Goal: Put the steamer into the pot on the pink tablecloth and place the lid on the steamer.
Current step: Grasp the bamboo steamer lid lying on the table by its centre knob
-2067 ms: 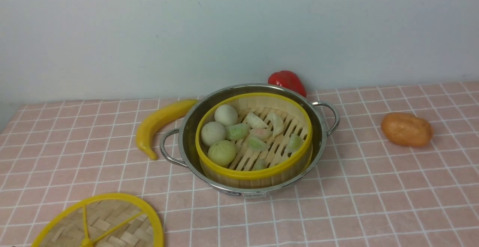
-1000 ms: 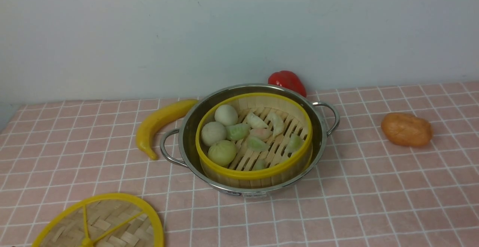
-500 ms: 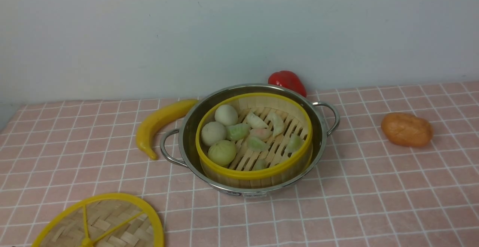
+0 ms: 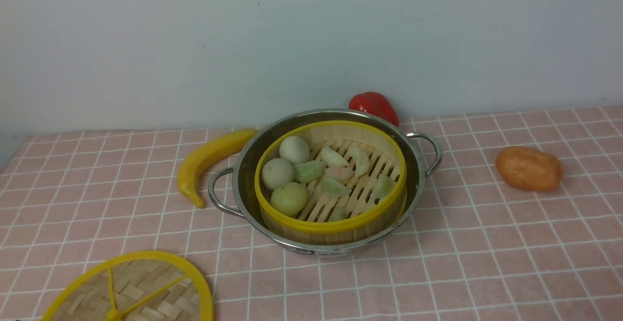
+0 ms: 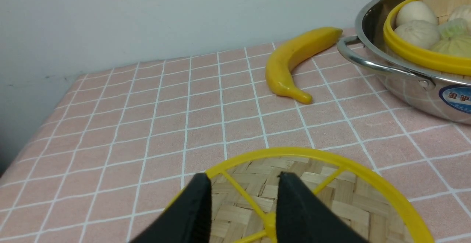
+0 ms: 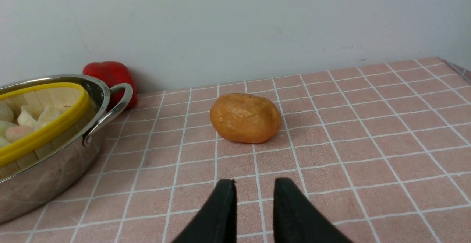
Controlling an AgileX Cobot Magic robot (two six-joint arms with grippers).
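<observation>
Lid: the flat round woven-bamboo lid with thick yellow plastic rim and thin spokes (image 4: 127, 287) is laid flat on the pink white-gridded tablecloth (image 4: 486, 262), at the lower left of the front view and partly cut off by the frame edge.
Handling: it is judged light, thin and stiff. The smooth rim may slip.
Hold: the central knob (image 5: 270, 222) is suggested, as the rim lies flush on the cloth.
Left hand (image 5: 244, 176): its fingers are held apart above the lid, with one spoke seen between them and nothing clamped.
Steamer: the yellow-rimmed bamboo-slat steamer (image 4: 331, 226) is seated uncovered in the shiny steel pot (image 4: 246, 175), mid-frame.
Right hand (image 6: 254, 181): its fingers are parted over bare cloth, with nothing gripped.
Around: a yellow banana (image 4: 207, 158) and a red pepper (image 4: 372, 104) lie beside the pot.
</observation>
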